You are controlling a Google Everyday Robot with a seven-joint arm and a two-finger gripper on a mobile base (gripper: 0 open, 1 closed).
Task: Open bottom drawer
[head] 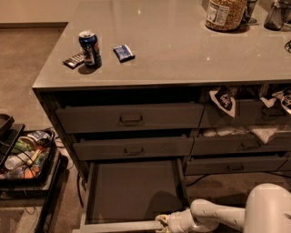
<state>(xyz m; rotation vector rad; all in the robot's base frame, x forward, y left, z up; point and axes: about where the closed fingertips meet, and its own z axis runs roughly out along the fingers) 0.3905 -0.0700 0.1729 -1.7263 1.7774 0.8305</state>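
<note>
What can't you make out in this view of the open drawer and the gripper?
Camera view:
- the bottom drawer: most of its front, and its handle, are cut off by the lower picture edge.
- the gripper, at that drawer's front edge near the right corner: any hold on the front is cut off by the same edge.
- the jar: top cut off by the upper edge, label too small to read.
</note>
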